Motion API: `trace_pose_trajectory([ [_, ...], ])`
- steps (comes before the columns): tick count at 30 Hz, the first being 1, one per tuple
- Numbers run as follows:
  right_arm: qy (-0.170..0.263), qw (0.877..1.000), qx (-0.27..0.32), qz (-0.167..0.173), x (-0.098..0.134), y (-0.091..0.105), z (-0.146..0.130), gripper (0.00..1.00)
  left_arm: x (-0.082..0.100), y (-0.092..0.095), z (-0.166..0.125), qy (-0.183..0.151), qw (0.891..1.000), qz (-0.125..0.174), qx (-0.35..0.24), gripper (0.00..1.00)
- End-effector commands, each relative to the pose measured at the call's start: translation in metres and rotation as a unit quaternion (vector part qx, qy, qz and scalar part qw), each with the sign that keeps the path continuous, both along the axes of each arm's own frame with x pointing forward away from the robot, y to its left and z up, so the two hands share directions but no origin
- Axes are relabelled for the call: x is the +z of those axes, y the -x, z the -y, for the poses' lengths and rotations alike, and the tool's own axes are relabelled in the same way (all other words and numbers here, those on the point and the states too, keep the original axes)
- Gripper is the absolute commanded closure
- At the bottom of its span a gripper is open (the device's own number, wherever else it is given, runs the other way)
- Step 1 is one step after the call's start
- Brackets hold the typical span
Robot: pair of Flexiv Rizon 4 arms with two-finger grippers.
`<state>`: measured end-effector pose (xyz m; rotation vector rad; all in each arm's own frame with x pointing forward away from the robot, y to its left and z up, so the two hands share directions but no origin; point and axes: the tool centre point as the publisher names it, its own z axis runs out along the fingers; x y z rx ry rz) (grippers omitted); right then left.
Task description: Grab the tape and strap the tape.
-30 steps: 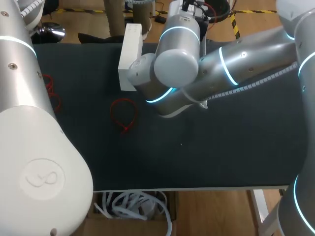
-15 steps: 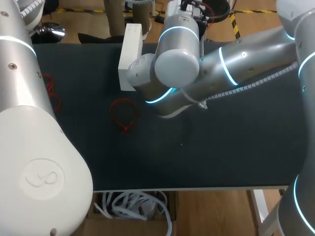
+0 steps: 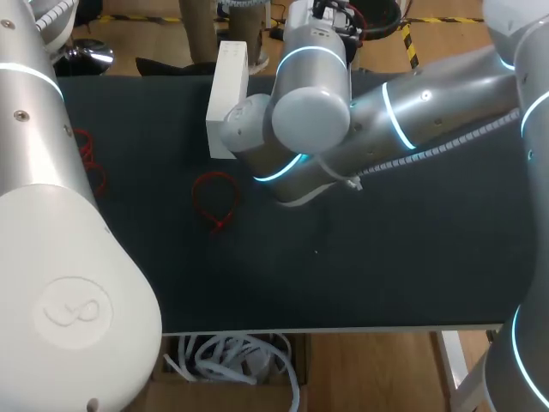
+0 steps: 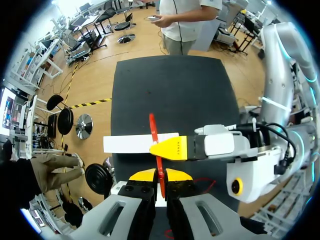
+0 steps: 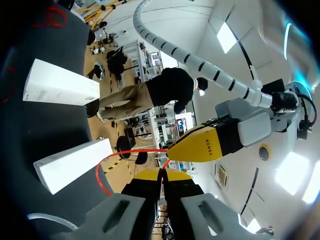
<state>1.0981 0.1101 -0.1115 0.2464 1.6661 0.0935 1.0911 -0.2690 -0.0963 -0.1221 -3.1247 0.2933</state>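
Note:
The tape is a thin red strap (image 4: 153, 131), held above the dark table (image 3: 386, 257) between both grippers. My left gripper (image 4: 160, 175) is shut on its lower part, and the strap rises straight out from between the yellow tips. My right gripper's yellow finger (image 4: 170, 148) crosses it from the side just ahead. In the right wrist view my right gripper (image 5: 161, 174) is shut on the same strap, which bends away in a red loop (image 5: 102, 172); the left gripper's yellow finger (image 5: 197, 145) sits close ahead. In the head view both grippers are out of frame, past the top edge.
A white box (image 3: 227, 99) stands at the table's back middle, under the grippers (image 4: 125, 144). A red strap loop (image 3: 214, 199) lies on the table left of centre. More red straps (image 3: 86, 150) lie beside my left arm (image 3: 51, 257).

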Motion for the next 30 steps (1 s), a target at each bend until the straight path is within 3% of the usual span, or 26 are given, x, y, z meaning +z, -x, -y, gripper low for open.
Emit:
trace_pose_trajectory([
  [1, -0.001, 1.0, 0.004, -0.003, 0.0044, 0.0008, 0.0004, 1.0, 0.0014, -0.0008, 0.0024, -0.003, 1.0, -0.002, 0.0, 1.0],
  [25, -0.02, 1.0, 0.006, 0.0, 0.0059, 0.0024, 0.0016, 1.0, 0.0014, -0.0008, 0.0024, -0.003, 1.0, -0.002, 0.0, 1.0],
  [27, -0.023, 1.0, 0.007, 0.0, 0.0063, 0.0023, 0.0021, 0.87, 0.0014, -0.0008, 0.0024, -0.003, 1.0, -0.002, 0.0, 1.0],
  [30, -0.027, 1.0, 0.007, -0.001, 0.0064, 0.0022, 0.0025, 0.53, 0.0014, -0.0008, 0.0024, -0.003, 1.0, -0.002, 0.0, 1.0],
])
